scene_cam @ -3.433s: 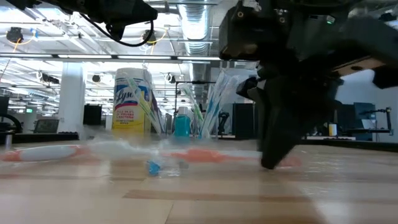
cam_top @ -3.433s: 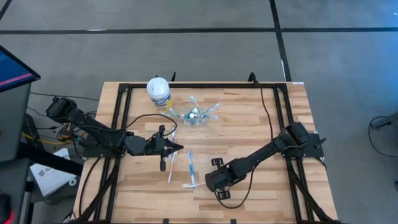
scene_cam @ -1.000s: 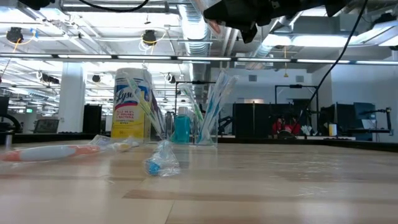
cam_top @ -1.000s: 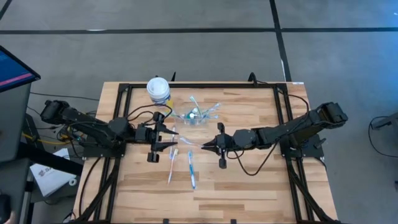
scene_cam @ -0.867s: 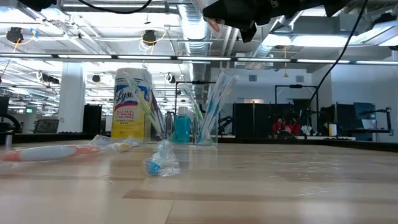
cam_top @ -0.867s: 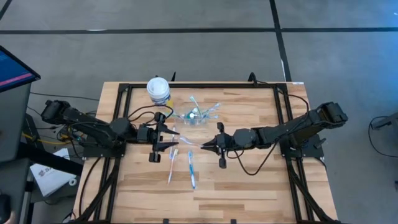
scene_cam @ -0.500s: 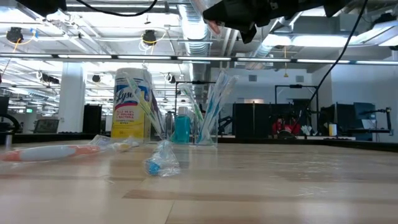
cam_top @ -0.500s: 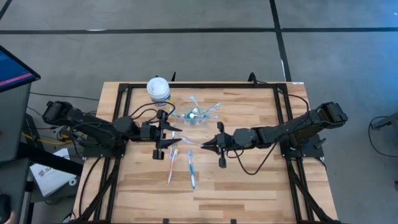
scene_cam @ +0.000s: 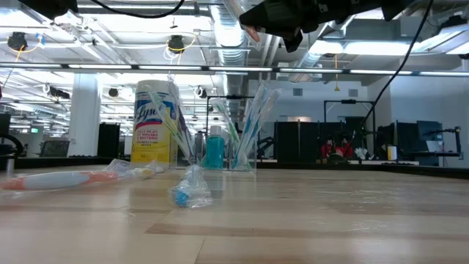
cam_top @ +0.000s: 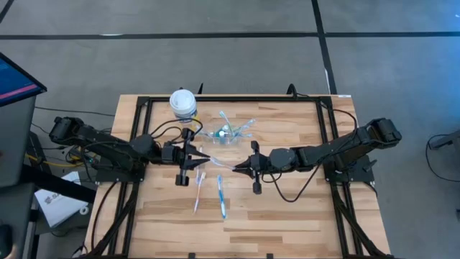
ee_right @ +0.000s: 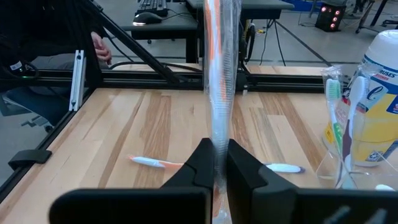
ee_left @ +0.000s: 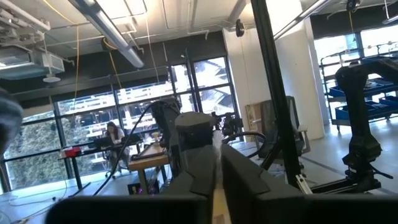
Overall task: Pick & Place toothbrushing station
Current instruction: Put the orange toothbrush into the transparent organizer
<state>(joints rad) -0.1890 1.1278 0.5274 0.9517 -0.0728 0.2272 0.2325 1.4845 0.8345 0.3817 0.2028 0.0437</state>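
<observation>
Just in front of the clear cup (cam_top: pixel 224 136), I have a wrapped toothbrush (ee_right: pixel 219 106) spanning both grippers: the right gripper (cam_top: pixel 238 169) is clamped on one end and the left gripper (cam_top: pixel 204 159) looks pinched on the other. I judge this a handover; next, one side must let go so the brush can go to the cup.

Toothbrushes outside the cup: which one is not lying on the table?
The wrapped orange toothbrush: the right gripper and left gripper hold it up.
</observation>
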